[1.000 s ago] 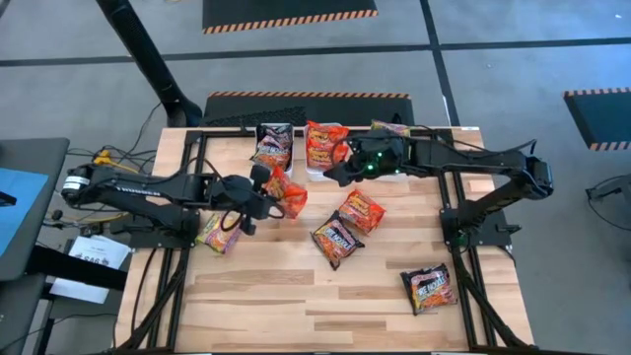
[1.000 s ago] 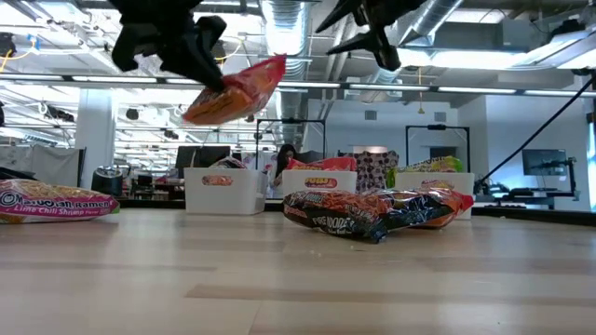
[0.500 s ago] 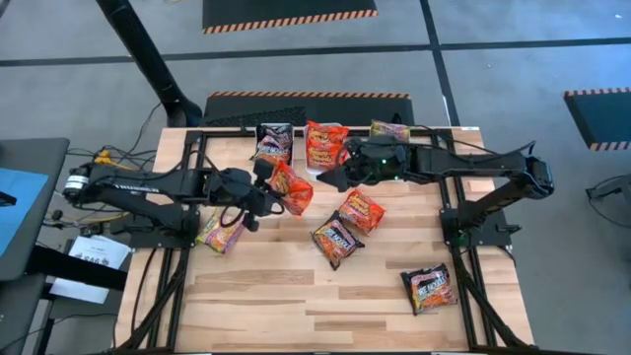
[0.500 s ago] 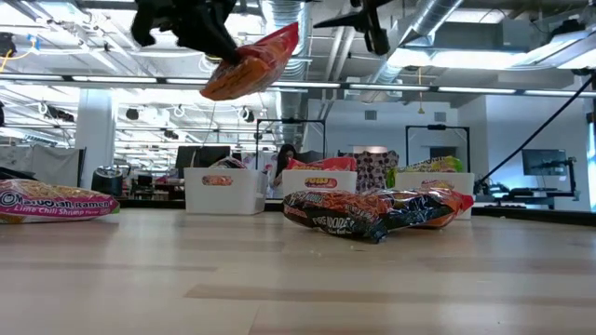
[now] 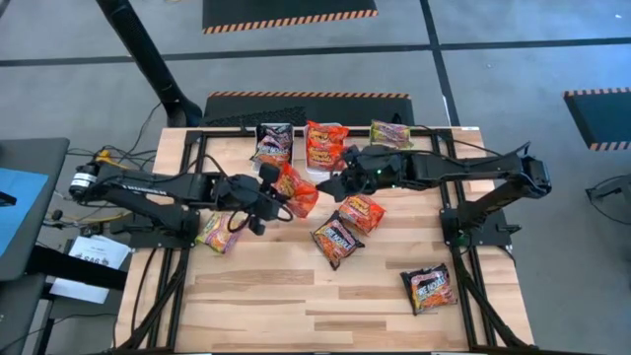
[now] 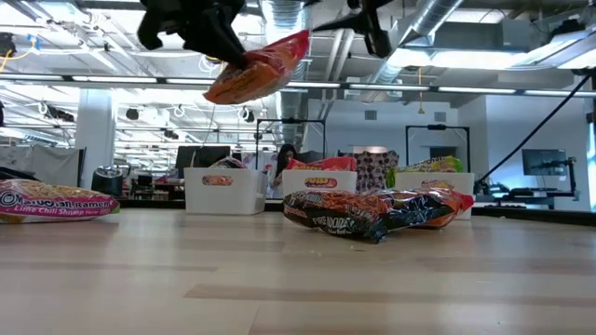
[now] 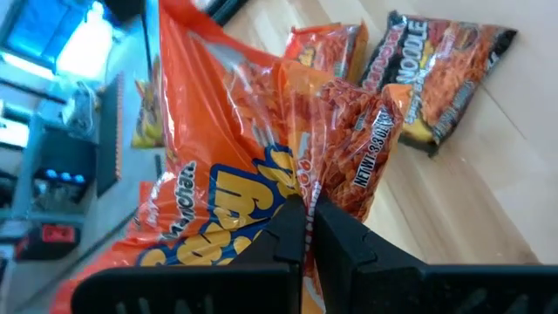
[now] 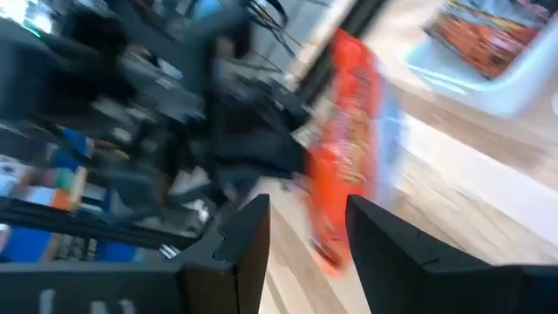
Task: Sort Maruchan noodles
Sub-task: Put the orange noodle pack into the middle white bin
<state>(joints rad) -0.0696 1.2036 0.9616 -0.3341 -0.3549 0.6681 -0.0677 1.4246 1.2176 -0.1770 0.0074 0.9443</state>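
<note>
Two grippers meet above the table centre: the left gripper (image 5: 268,193), fingers clamped on a red-orange packet (image 5: 296,190), holds it high, probably for a handover. At three o'clock, the right gripper (image 5: 330,185) faces it, fingers apart.

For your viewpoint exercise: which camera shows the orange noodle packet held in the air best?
The left wrist view: the orange packet fills it, pinched by the left gripper. The high view shows it small above the table, the low view edge-on, the right wrist view blurred.
</note>
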